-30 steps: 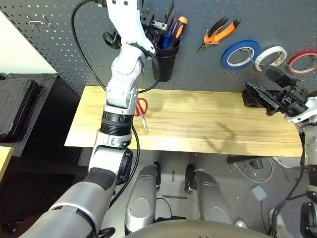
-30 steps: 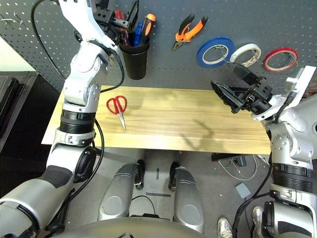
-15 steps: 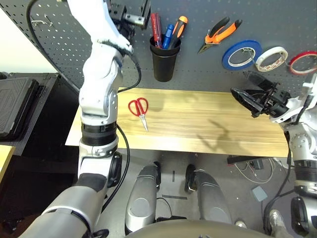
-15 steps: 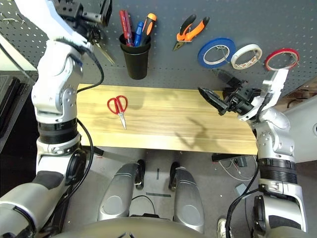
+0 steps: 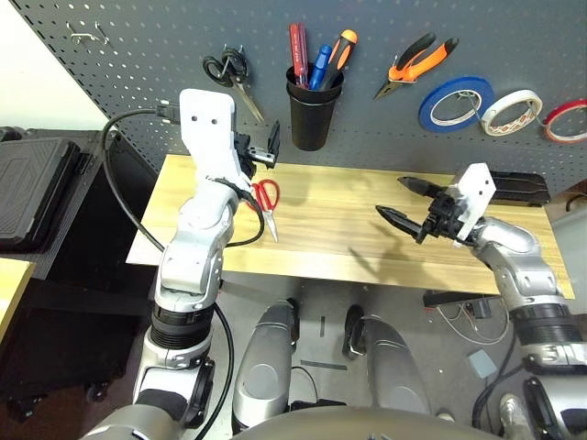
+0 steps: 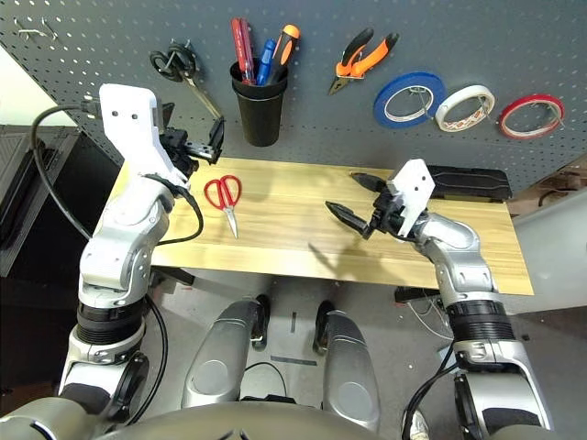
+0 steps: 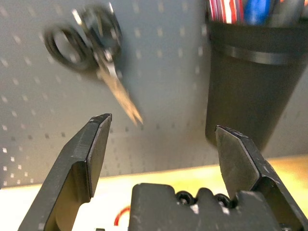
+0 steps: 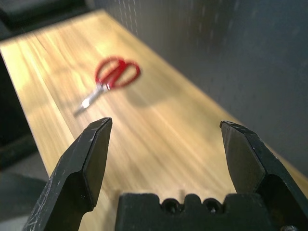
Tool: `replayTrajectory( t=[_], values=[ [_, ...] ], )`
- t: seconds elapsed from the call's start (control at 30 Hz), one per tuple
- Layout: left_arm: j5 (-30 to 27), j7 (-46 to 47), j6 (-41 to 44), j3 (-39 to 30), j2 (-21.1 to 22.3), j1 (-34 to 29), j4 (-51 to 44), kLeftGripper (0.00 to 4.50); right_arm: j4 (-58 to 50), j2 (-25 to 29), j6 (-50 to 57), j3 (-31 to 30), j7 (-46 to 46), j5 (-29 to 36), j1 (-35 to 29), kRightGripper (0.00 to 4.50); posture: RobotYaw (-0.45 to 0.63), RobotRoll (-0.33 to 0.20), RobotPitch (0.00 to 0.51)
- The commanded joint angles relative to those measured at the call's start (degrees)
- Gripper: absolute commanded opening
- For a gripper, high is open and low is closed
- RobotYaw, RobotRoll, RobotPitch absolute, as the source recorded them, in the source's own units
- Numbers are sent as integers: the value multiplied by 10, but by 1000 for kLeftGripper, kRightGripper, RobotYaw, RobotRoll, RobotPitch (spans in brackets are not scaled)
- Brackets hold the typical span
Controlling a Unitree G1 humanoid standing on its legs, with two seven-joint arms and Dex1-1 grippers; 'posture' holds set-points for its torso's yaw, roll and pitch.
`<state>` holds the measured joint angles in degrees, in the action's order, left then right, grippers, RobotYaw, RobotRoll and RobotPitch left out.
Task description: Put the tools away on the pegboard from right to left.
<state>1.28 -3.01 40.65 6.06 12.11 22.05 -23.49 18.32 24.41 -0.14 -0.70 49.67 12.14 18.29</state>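
Note:
The red-handled scissors (image 5: 265,199) lie flat on the wooden table (image 5: 348,247), left of centre, also in the right wrist view (image 8: 113,77). My left gripper (image 5: 261,154) hangs open just behind them, pointing at the pegboard (image 5: 147,55). My right gripper (image 5: 404,197) is open and empty over the table's right half, pointing left toward the scissors. On the pegboard hang the orange-and-black pliers (image 5: 415,62) and the red tape ring (image 5: 567,121). The red-handled screwdriver (image 5: 298,41) stands in the black cup (image 5: 310,115).
Black-handled scissors (image 5: 229,71) hang left of the cup, seen between the left fingers (image 7: 91,43). Blue tape (image 5: 449,101) and white tape (image 5: 509,110) hang right of the pliers. A black box (image 5: 515,188) lies at the table's back right. Metal hooks (image 5: 87,38) sit far upper left.
My left arm has dropped from the cup on the pegboard down to just behind the red scissors. My right arm has swung left and lower over the table. The camera has shifted too.

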Motion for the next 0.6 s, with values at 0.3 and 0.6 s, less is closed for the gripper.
replayTrajectory(
  t=[0.3, 0.6],
  values=[
    [41, 16, -15, 10, -13, -22, 162, 4464, 61, -31, 14, -78, -35, -82, 15, 4500, 246, 0, 300],
    [41, 37, -72, -29, -13, 24, 351, 4464, 93, -76, 0, -110, -76, -123, 32, 4500, 233, 0, 323]
  ],
)
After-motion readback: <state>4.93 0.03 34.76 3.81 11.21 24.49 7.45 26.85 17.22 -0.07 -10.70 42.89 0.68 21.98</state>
